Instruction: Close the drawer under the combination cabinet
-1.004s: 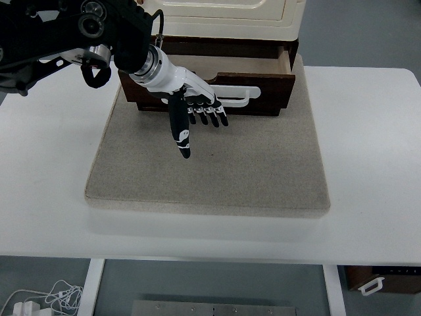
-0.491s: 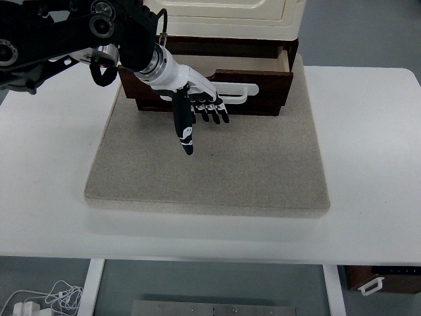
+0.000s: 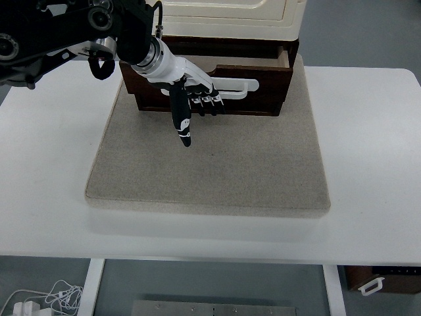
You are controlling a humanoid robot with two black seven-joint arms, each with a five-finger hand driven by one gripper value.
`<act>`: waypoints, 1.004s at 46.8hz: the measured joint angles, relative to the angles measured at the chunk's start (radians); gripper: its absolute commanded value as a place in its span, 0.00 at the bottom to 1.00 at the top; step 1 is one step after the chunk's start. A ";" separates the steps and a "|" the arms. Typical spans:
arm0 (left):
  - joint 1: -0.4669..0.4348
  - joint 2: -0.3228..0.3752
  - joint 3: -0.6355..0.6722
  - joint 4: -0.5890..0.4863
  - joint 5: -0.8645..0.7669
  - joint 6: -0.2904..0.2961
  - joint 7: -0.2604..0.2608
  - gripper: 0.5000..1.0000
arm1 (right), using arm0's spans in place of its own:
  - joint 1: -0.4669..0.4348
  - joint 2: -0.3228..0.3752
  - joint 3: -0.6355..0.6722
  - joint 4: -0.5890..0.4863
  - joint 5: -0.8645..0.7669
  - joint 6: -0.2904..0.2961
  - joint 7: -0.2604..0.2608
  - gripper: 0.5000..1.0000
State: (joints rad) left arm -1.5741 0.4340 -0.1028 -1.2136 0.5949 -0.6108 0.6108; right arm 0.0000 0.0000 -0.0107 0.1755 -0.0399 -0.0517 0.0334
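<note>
Head view: we find the left robot hand [image 3: 191, 99], fingers spread and empty, flat against the open drawer [image 3: 263, 85] front, positioned to push.

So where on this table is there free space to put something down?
The grey mat is bare in front of the drawer. The white table is bare right of the mat, also left and near. Crowded: the drawer front, where the left hand presses.

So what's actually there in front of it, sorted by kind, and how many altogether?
Cabinet, cream: 1
Drawer, dark wood, part open: 1
Drawer handle, white: 1
Mat, grey: 1
Table, white: 1
Robot hand, left: 1
Total: 6
</note>
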 measured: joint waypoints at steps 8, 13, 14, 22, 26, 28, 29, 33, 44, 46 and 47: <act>0.000 -0.003 -0.002 0.016 0.002 0.000 0.000 1.00 | 0.000 0.000 0.000 0.000 0.000 0.000 0.000 0.90; 0.000 -0.029 -0.003 0.036 0.011 0.000 0.000 1.00 | 0.000 0.000 0.000 0.000 0.000 0.000 0.000 0.90; 0.001 -0.031 -0.003 0.040 0.013 0.000 0.000 1.00 | 0.000 0.000 0.000 0.000 0.000 0.000 0.000 0.90; 0.001 -0.036 -0.005 0.054 0.018 0.000 0.000 1.00 | 0.000 0.000 0.000 0.000 0.000 0.000 0.000 0.90; 0.001 -0.037 -0.005 0.055 0.019 0.000 0.000 1.00 | 0.000 0.000 0.000 0.000 0.000 0.000 0.000 0.90; 0.001 -0.037 -0.005 0.055 0.019 0.000 0.000 1.00 | 0.000 0.000 0.000 0.000 0.000 0.000 0.000 0.90; 0.001 -0.037 -0.005 0.056 0.019 0.000 0.000 1.00 | 0.000 0.000 0.000 0.000 0.000 0.000 0.000 0.90; -0.001 -0.037 -0.004 0.063 0.019 0.000 0.000 1.00 | 0.000 0.000 0.000 0.000 0.000 0.000 0.000 0.90; -0.004 -0.036 -0.005 0.082 0.025 0.000 0.000 1.00 | 0.000 0.000 0.000 0.000 0.000 0.000 0.000 0.90; -0.005 -0.036 -0.005 0.082 0.025 0.000 0.000 1.00 | 0.000 0.000 0.000 0.000 0.000 0.000 0.000 0.90; -0.005 -0.036 -0.006 0.082 0.025 0.000 0.000 1.00 | 0.000 0.000 0.000 0.000 0.000 0.000 0.000 0.90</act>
State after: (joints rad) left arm -1.5786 0.3984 -0.1083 -1.1316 0.6200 -0.6109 0.6108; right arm 0.0000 0.0000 -0.0107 0.1757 -0.0399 -0.0518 0.0329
